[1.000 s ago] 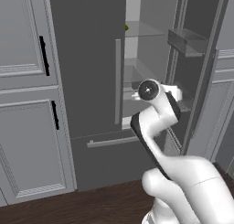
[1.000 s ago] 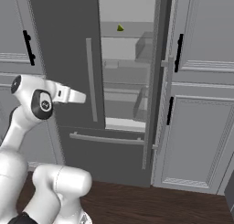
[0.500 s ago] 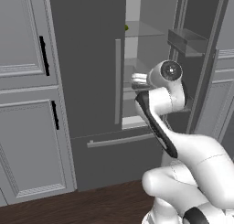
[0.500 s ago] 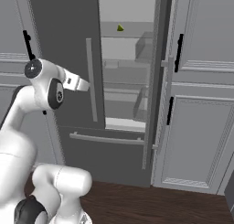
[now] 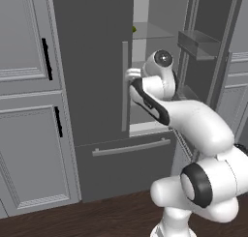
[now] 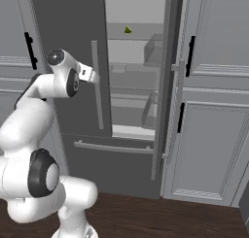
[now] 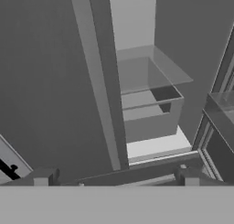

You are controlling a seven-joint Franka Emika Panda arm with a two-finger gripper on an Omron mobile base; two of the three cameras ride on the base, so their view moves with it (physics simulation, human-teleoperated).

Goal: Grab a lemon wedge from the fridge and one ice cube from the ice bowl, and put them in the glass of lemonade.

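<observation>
Sitting on an upper glass shelf deep inside the fridge (image 6: 63, 18), the lemon wedge (image 6: 128, 29) is showing as a small yellow-green speck, high above the level where the arm is working; in the left base view only a sliver of it is peeking past the edge of the left door (image 5: 92, 62). It is lying there because the shelf is its storage place, and reaching it is the first half of the job.

The right door (image 6: 168, 81) is standing swung out, which is why the pale interior, its shelves and the lower drawer (image 7: 148, 120) are lying exposed, while the left door is remaining closed and screening half the cavity. The door bins (image 5: 196, 42) are facing inward from the opened door.

The gripper (image 6: 92, 76) is hovering just in front of the left door's long bar handle (image 6: 97, 84), near the gap, with its jaws spread wide and nothing between them. The fingertips (image 7: 43, 176) are pointing toward that handle rather than at the wedge, so my judgement is that the arm is moving in to grasp the handle. The wide spread suits a small, slippery piece of fruit that needs room on both sides.

Grey panelled cabinets (image 5: 26, 86) are flanking the fridge, and dark wooden floor (image 6: 146, 217) is running beneath.
</observation>
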